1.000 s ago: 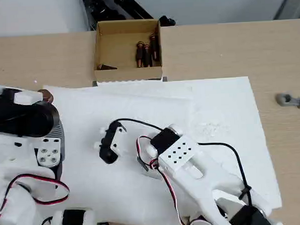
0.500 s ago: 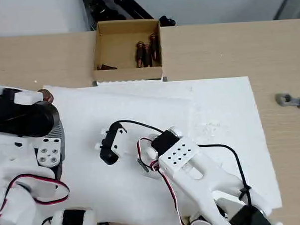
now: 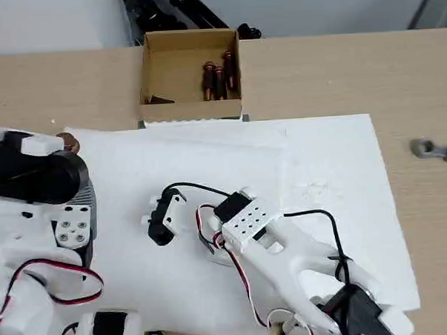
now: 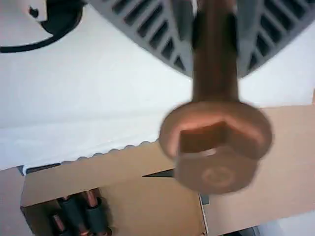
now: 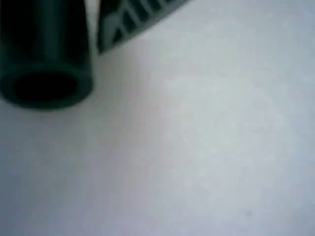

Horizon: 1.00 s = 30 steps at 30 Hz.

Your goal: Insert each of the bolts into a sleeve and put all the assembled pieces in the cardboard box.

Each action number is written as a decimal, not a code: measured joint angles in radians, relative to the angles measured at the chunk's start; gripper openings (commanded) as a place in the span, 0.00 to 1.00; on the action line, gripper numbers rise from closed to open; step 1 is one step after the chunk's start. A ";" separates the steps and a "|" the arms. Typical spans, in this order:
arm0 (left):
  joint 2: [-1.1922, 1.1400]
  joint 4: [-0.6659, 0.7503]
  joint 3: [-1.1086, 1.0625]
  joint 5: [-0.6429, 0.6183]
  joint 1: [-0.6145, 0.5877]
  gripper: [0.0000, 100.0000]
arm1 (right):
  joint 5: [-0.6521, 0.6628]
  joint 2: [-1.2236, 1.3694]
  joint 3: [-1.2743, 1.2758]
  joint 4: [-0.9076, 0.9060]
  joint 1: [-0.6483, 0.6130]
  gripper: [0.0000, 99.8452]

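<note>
A copper bolt [image 4: 215, 142] juts from my left gripper [image 4: 214, 29], its hex head toward the camera and the grey ribbed fingers [image 4: 147, 29] shut on its shaft. In the high view the bolt's head [image 3: 69, 143] shows at the left arm's tip, by the sheet's far left corner. My right gripper [image 5: 74, 29] holds a dark sleeve [image 5: 47, 64] with its open bore showing, low over the white sheet [image 5: 206, 147]. The right arm [image 3: 244, 226] lies over the sheet's middle. The cardboard box [image 3: 156, 66] at the back holds several assembled pieces [image 3: 218, 79], also seen from the left wrist [image 4: 78, 214].
A white sheet [image 3: 327, 155] covers the table's middle. A small dark piece [image 3: 157, 100] lies in the box's near left corner. A metal tool [image 3: 430, 149] rests on the wood at the right edge. Black cables [image 3: 209, 187] loop around the right wrist.
The right arm has swung a little to the left and toward the far edge with the sleeve. The left arm and bolt have kept still.
</note>
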State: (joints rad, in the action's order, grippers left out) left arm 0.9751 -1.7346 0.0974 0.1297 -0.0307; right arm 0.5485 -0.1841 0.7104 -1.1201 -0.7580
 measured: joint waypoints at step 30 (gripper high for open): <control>0.000 0.000 0.000 0.000 0.000 0.01 | -0.009 -0.144 0.009 -0.097 0.002 0.01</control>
State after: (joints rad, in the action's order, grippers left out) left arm 0.9751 -1.7346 0.0974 0.1297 -0.0307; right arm 0.5393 -0.3284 0.7196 -1.2167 -0.7564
